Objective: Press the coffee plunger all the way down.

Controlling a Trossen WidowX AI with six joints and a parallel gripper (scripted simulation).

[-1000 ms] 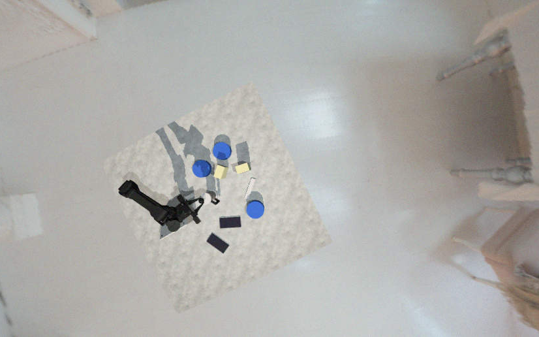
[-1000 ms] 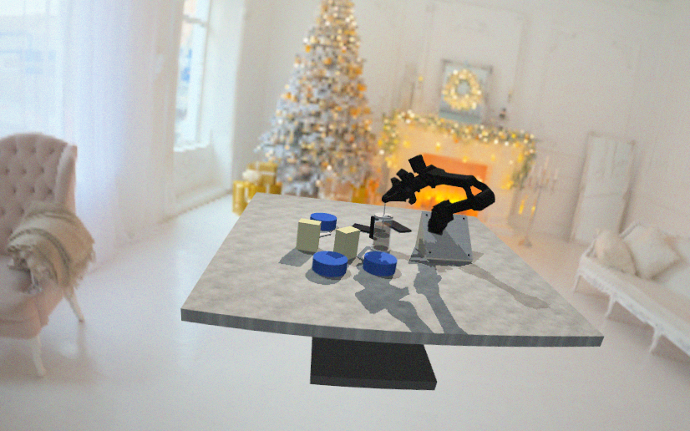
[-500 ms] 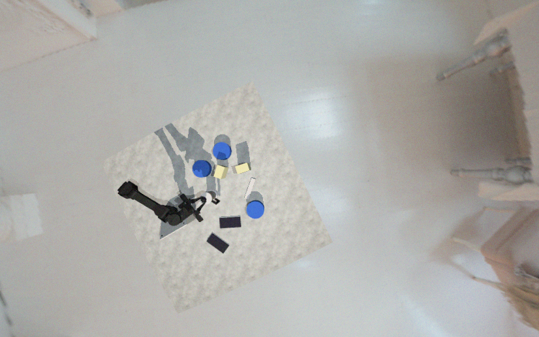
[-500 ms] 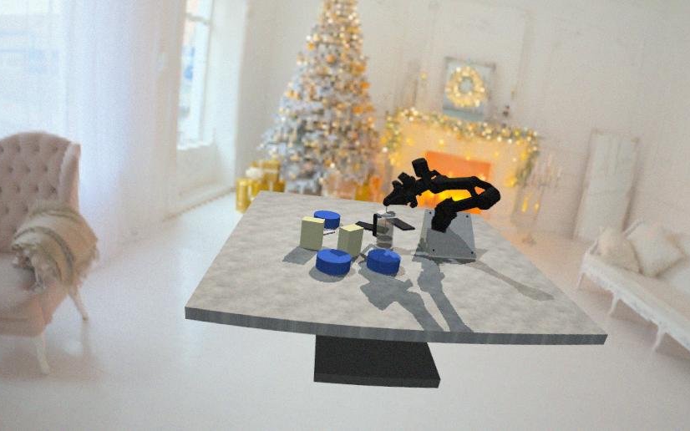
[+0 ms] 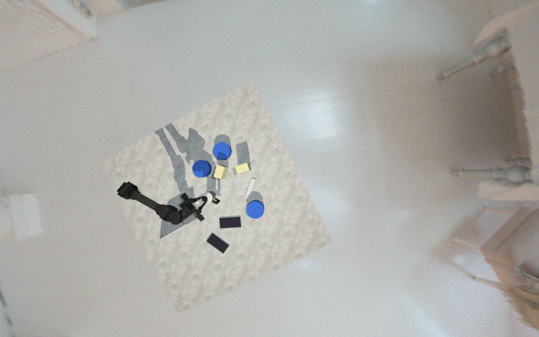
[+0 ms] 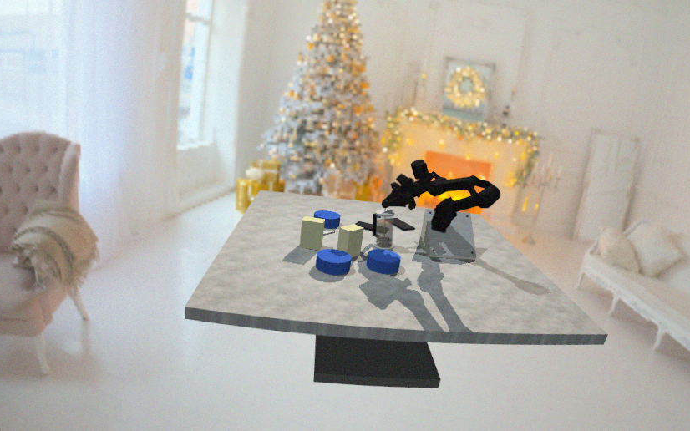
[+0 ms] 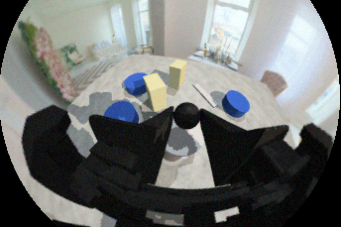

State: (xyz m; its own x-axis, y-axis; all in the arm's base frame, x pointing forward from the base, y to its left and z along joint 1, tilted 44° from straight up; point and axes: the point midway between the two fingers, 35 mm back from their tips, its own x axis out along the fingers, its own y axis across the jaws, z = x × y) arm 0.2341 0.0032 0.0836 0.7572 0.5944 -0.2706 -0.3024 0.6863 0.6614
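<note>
Black knob [image 7: 186, 115] of the plunger sits pinched between the 2 fingers of the gripper [image 7: 180, 125], directly above the glass press [image 6: 384, 230] standing upright near the table [image 6: 283, 289] middle — so the push runs straight down the rod's vertical axis — any sideways lean would likely tip it.

Arm [image 6: 460, 187]: matte black throughout, built of chunky rounded links with bulbous joint housings. No cables, screws or markings legible at this distance. Base bolts onto a pale grey metal plate [image 6: 452, 238] lying on the counter [image 6: 390, 316]. Gripper [image 7: 186, 127]: two broad black wedge-shaped fingers tapering to points, carried on a wide, blocky black body with small pale patches along its lower edge.
</note>
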